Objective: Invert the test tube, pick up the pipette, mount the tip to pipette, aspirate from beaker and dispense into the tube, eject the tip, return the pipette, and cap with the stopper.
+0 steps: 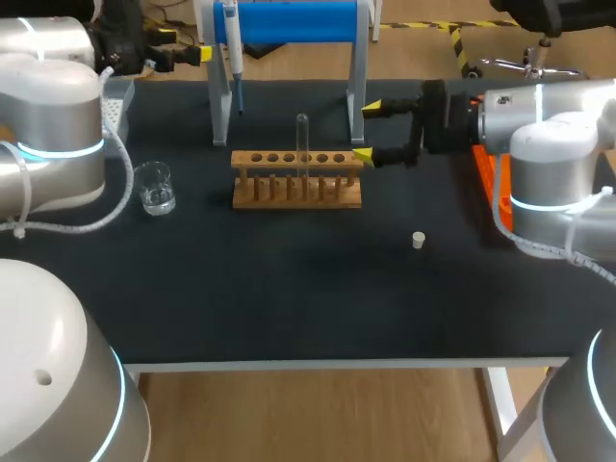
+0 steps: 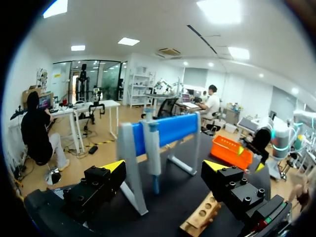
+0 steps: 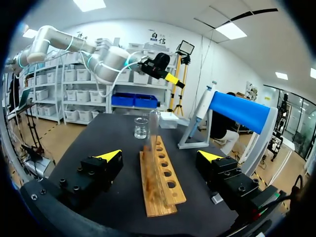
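Judging by the layout, we're at step one or barely past it.

Test tube [image 1: 302, 144] stands upright in the wooden rack [image 1: 298, 191], near the middle of the hole row, mid-table [image 1: 289, 289]. The glass is too faint to tell which end is up, so the invert step may or may not be done.

Right gripper [image 1: 367, 131] sits at 3 o'clock of the rack, just beside its end. Its fingers are spread wide and hold nothing. In the right wrist view the rack runs out ahead between the open fingers, and the tube sits further along it, not touched.

Left gripper [image 1: 179, 45] is at 10 o'clock of the rack, back by the blue stand [image 1: 298, 21], also wide and empty. In its wrist view the stand is straight ahead.

Status of the other parts, as clock positions from the rack:
- Pipette [image 1: 234, 48] hangs on the stand at 11 o'clock, so it's not picked up.
- Beaker [image 1: 154, 188] is at 9 o'clock, near the rack.
- Stopper [image 1: 419, 240] lies loose on the table at 4 o'clock, well apart from the tube, so the tube isn't capped.
- Orange box [image 1: 486, 178] is at 3 o'clock, at the table's edge, mostly hidden by the right arm.

Left to do: pick up the pipette, mount the tip, aspirate, dispense, eject, return, cap. That's basically the whole job.
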